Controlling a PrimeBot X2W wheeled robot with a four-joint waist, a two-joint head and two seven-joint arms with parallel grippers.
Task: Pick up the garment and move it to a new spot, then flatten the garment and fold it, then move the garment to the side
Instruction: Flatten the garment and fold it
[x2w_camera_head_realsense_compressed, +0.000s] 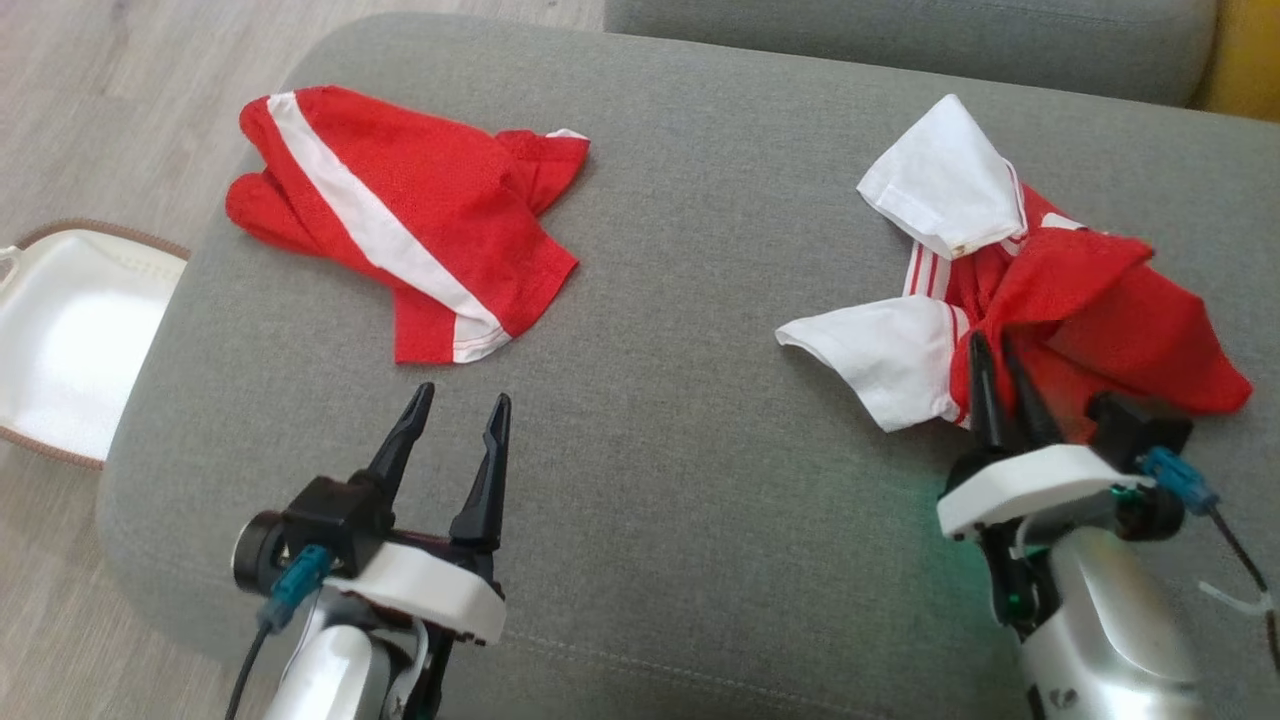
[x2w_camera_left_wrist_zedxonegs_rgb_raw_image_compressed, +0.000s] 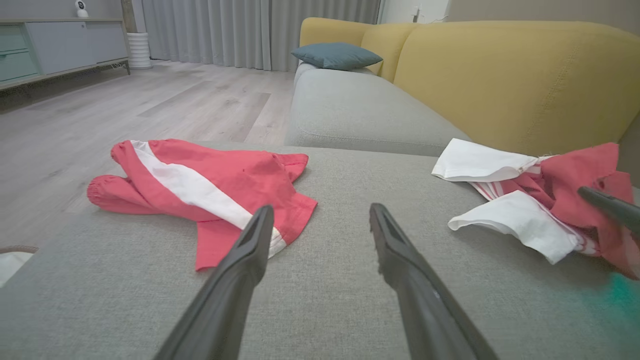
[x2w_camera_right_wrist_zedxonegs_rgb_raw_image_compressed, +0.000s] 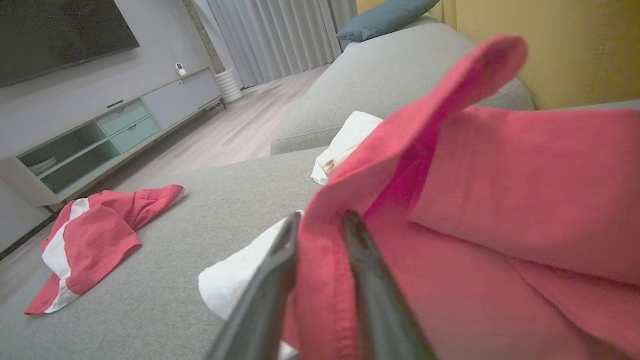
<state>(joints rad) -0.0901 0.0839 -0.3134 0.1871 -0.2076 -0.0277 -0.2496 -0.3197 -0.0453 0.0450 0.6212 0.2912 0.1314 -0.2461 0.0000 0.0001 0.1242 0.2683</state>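
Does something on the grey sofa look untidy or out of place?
Yes. The red-and-white shirt lies crumpled at the right, white sleeves sticking out, a red fold in the right end effector. The red shorts at the left are rumpled too.

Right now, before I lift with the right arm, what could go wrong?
1. The right gripper has a thin red fold of the shirt between its fingers. Whether it is clamped is unclear, so the cloth may slip out on the lift.
2. The shirt is crumpled, with its white sleeves sticking out. Lifted from one point, it will likely hang bunched.
3. The red shorts lie to the left. Trailing cloth carried that way could drag them.
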